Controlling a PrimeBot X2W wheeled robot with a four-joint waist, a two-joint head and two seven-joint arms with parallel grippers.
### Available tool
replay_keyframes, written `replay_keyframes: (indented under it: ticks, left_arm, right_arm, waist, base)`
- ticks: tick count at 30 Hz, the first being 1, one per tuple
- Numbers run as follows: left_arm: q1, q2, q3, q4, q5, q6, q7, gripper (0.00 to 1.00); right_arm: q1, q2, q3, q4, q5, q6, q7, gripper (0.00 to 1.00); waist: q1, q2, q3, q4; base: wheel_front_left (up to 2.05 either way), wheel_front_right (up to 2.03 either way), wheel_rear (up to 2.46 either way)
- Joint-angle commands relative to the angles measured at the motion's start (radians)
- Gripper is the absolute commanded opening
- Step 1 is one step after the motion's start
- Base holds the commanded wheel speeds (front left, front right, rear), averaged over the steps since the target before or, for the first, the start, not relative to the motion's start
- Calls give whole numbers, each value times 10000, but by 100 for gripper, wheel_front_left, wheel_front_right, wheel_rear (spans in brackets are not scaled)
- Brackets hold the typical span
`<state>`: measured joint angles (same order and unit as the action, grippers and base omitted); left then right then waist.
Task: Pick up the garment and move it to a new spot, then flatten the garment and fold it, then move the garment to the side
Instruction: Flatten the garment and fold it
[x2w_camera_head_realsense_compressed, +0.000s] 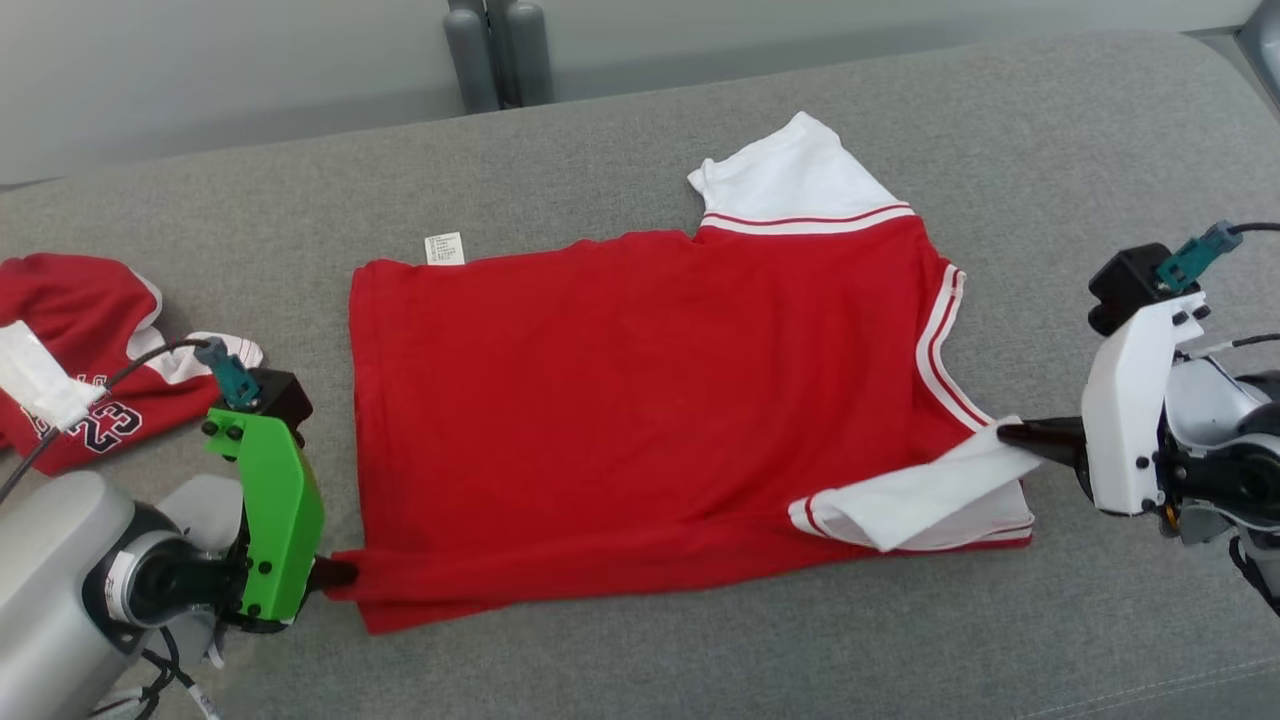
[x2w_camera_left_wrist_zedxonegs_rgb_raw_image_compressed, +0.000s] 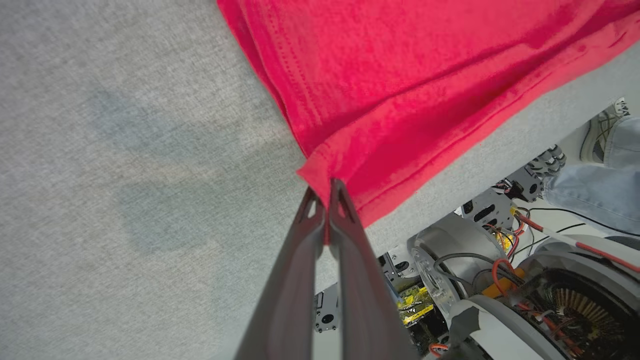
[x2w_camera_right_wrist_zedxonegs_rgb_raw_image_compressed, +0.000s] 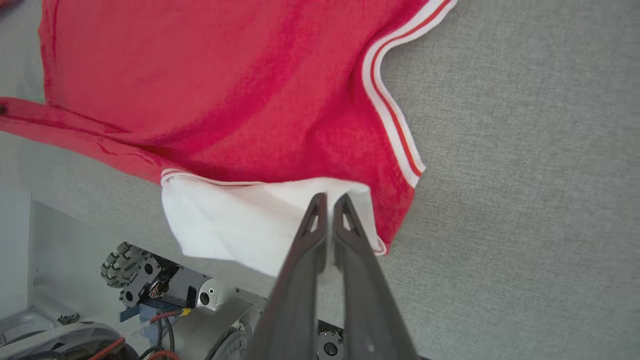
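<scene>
Red knit garment (x2w_camera_head_realsense_compressed: 640, 420), white-sleeved, lies roughly rectangular on grey woven cushion (x2w_camera_head_realsense_compressed: 700, 670).

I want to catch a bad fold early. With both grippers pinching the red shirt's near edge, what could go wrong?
The left gripper pinches only the hem corner of the red shirt, which may slip on lifting. The right gripper holds the white sleeve, not the body, so the fold could skew. The other red garment lies beside the left gripper and might snag.
</scene>
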<state>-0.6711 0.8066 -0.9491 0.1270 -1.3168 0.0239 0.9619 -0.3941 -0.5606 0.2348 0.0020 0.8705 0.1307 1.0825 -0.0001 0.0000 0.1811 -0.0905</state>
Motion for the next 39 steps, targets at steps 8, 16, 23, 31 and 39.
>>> replay_keyframes:
  ticks: [8,16,23,31,39]
  left_arm:
    - [-1001,-892,206,1445,-165,-289,96,0]
    - [-1232,-1325,348,2277,-22,-687,-486,89]
    - [-966,-1571,476,2722,-127,-895,-1008,100]
    - [-400,-1533,1182,2453,255,-1201,-3449,100]
    - [850,-1328,2101,1687,1255,-775,-7276,100]
  right_arm:
    - [-1085,1219,-996,1093,-1147,1,293,0]
    - [-1621,1681,-1018,1758,-1556,3,-686,0]
    - [-1693,1660,-1048,2244,-1777,3,-1929,100]
    - [-1287,1484,-870,1831,-2027,1,-5140,100]
    - [30,1535,-1117,1054,-2631,1,-8419,100]
  waist:
    - [1,0,549,102]
    - [1,0,669,202]
    - [1,0,316,316]
    - [1,0,-346,348]
    - [1,0,-1002,375]
  base:
    - [0,0,0]
    - [0,0,0]
    - [0,0,0]
    - [0,0,0]
    - [0,0,0]
